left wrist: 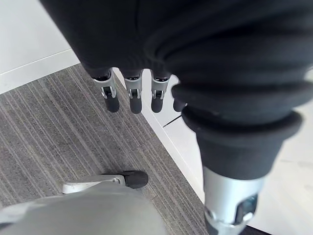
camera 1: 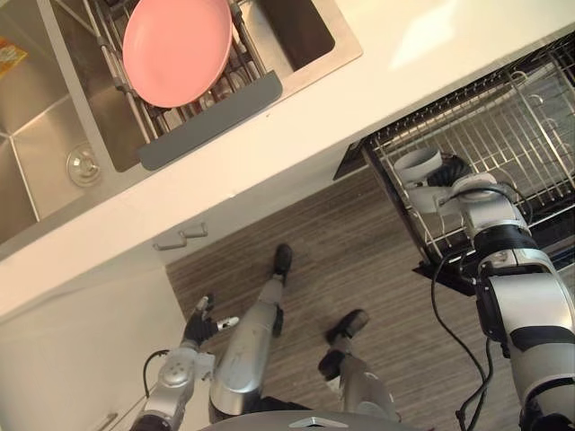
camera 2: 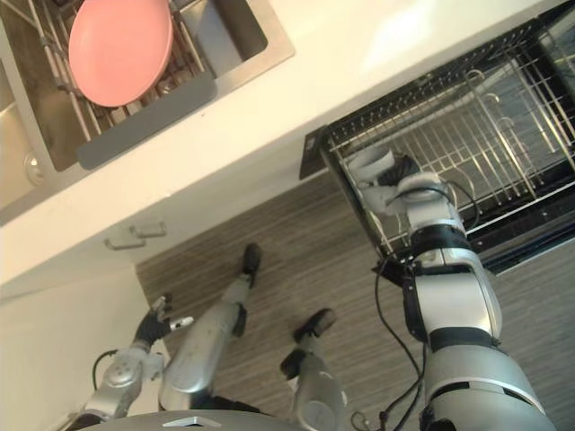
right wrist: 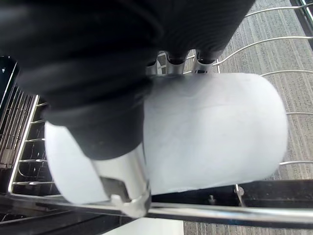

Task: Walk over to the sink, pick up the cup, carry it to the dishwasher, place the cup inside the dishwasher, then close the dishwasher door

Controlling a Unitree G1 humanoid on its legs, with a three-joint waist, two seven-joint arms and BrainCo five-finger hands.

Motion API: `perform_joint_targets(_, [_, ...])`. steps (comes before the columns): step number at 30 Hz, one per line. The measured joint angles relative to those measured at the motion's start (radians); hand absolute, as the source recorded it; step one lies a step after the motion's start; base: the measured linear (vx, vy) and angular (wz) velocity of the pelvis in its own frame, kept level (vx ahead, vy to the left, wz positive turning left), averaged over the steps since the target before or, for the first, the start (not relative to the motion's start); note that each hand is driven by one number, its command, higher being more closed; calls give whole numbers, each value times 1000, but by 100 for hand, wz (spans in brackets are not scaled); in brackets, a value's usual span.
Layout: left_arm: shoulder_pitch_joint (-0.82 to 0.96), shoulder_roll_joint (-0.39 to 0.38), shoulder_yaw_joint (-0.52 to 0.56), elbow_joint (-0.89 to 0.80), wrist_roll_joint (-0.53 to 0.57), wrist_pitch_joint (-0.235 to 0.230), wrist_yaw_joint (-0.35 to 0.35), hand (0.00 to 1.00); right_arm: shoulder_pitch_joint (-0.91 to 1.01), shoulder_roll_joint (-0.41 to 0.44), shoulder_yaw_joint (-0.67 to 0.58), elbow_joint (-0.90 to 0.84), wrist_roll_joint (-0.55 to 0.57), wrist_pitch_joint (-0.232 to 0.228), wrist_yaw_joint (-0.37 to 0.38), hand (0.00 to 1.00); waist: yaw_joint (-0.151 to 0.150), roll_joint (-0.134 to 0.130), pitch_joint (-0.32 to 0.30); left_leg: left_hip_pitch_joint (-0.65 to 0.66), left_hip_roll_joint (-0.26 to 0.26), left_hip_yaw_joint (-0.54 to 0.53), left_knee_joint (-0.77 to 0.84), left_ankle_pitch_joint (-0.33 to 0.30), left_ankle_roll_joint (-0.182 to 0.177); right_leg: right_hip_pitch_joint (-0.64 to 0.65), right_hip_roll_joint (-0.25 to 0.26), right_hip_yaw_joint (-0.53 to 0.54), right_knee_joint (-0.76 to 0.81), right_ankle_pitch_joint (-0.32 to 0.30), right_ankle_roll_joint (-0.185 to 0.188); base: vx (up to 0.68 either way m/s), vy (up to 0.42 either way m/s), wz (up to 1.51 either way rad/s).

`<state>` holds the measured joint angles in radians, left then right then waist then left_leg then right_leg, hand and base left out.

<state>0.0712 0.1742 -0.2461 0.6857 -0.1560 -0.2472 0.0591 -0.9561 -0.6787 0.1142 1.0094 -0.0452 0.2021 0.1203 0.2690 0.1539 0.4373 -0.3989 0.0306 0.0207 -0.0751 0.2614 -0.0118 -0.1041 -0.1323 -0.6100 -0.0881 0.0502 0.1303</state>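
Left hand (camera 1: 199,323): low beside white cabinet fronts, silver dark-tipped fingers (left wrist: 135,98) hanging straight and relaxed, nothing in them. Floor (camera 1: 359,260): grey-brown boards with fine lengthwise streaks. Right hand (camera 1: 449,172): fingers on one side and thumb on the other, opening round the cup (right wrist: 215,132). Cup: plain white, smooth, cylindrical, round mouth showing in the left eye view, at the left side of the dishwasher rack (camera 1: 503,135); contact with the wires cannot be told. Dishwasher rack: pulled-out basket of thin bright metal wire in a close grid, dark frame around it. Counter (camera 1: 296,153): smooth white slab. Sink (camera 1: 54,117): brushed steel, rectangular, round drain (camera 1: 83,164). Plate (camera 1: 177,49): pink, round, matte, leaning on a wire drying rack (camera 1: 126,81) over a grey flat-edged tray (camera 1: 211,121).
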Motion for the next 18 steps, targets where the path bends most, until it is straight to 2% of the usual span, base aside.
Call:
perform_joint_targets(7, [1, 3, -12, -6, -18, 0, 0, 0, 1, 4, 1, -11, 74, -62, -1, 0, 2, 6, 2, -1, -4, -24, 0, 9, -12, -2, -5, 3, 0, 6, 1, 36, 16, 0])
perform_joint_targets(9, [2, 3, -11, -7, -19, 0, 0, 0, 1, 5, 0, -24, 147, -85, 0, 0, 1, 6, 2, 2, -3, -27, 0, 13, -18, -1, -6, 6, 0, 7, -1, 12, 16, -6])
perform_joint_targets(12, [4, 2, -9, -6, -37, 13, 0, 0, 47, 22, -67, -105, 344, -110, 0, 0, -4, 6, 2, 18, -2, -27, 0, 13, -18, 10, -8, 17, 0, 7, -1, 11, 18, -8])
perform_joint_targets(13, [8, 0, 1, -1, -39, 14, 0, 0, 81, 54, -135, -151, 432, -128, -2, 0, -9, 6, 2, 30, -3, -27, -1, 12, -19, 20, -9, 19, 0, 7, -1, 14, 20, -8])
perform_joint_targets(14, [12, -1, 5, 3, -39, 12, -1, 0, 99, 72, -162, -175, 476, -136, 0, 0, -14, 6, 2, 35, -3, -27, -1, 12, -19, 26, -10, 20, 0, 7, -1, 9, 19, -4])
perform_joint_targets(16, [30, -10, 19, 14, -39, 1, 1, 0, 173, 151, -218, -293, 587, -180, 1, 0, -34, 5, 2, 57, -2, -26, -1, 9, -20, 45, -9, 22, 0, 8, -1, -6, 16, -4])
perform_joint_targets(18, [48, -21, 49, 25, -38, -4, 1, 0, 232, 204, -230, -378, 616, -207, 2, 0, -52, 3, 1, 73, 1, -27, -1, -1, -15, 62, -7, 23, 1, 8, 0, -6, 5, -2])
